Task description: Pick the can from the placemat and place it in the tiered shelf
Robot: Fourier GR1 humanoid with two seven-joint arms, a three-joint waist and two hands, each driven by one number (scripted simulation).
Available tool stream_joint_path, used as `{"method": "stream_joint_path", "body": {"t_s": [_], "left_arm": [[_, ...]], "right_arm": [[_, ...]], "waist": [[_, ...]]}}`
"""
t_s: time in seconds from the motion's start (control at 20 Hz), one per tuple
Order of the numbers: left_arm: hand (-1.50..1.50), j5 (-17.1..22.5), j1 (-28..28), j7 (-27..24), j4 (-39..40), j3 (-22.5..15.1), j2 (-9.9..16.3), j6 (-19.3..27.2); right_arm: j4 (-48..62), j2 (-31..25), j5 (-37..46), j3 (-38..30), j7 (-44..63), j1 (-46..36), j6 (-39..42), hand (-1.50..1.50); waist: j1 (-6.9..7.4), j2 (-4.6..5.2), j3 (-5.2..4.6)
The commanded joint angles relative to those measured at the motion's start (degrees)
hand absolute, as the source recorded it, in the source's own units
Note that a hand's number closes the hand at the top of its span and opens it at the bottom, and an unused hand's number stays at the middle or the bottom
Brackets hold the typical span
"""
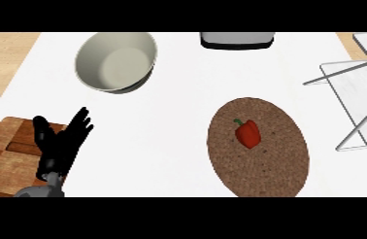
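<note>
- Only one hand shows: the left hand (pixel 63 141) rises from the lower left corner, its grey forearm just at the edge, its black fingers straight and spread wide, pointing up and away, holding nothing.
- Under and behind that hand lies a wooden cutting board (pixel 16 150), brown with a checkered patch, reaching out past the left edge; the hand overlaps its right side.
- Well to the right of the hand, across a bare stretch of the white counter (pixel 172 111), lies the placemat (pixel 276 170), an oval of brown woven stuff, longer than wide.
- On the placemat, a little above its middle, lies a red bell pepper (pixel 248 133) with a green stem pointing up and left. I can see no can on the mat; the pepper is the one thing resting there.
- Up and a bit to the right of the hand, apart from it, stands a pale grey bowl (pixel 116 61), deep and round, its hollow facing me.
- Farther right along the far edge sits a grey and dark object (pixel 237 40), cut off by the top; I cannot tell what it is.
- At the far right, well away from the hand, stands the tiered shelf (pixel 347 94), a frame of thin light rods with a pale panel, partly out of sight past the edge, just beside the mat's upper right.
- The right hand does not show.
</note>
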Motion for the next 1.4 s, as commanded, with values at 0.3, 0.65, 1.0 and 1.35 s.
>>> {"method": "stream_joint_path", "body": {"t_s": [0.3, 0.65, 1.0, 1.35], "left_arm": [[0.00, -1.7, 0.9, -0.9, 1.4, -0.8, -1.8, -0.4], [0.00, -0.5, -3.0, 2.4, 2.0, 2.1, -0.2, -0.9], [0.00, -1.8, -3.7, 0.2, 4.4, 1.2, -1.2, -2.3], [0.00, -2.6, 0.4, 0.0, -0.3, 0.9, -2.2, -0.8]], "right_arm": [[3.1, -4.6, -4.1, -0.7, 0.5, 6.3, -2.8, 1.50], [2.1, -8.3, -7.9, 0.2, -3.0, 9.3, -3.5, 1.50], [3.2, -5.9, -9.9, 3.6, -0.5, 9.4, -5.6, 1.50], [-0.6, -7.4, -11.6, 1.3, 1.8, 10.9, -11.7, 1.50]], "waist": [[0.61, 0.37, -0.16], [0.32, 0.35, -0.16], [0.55, 0.44, -0.19], [0.76, 0.30, -0.15]]}}
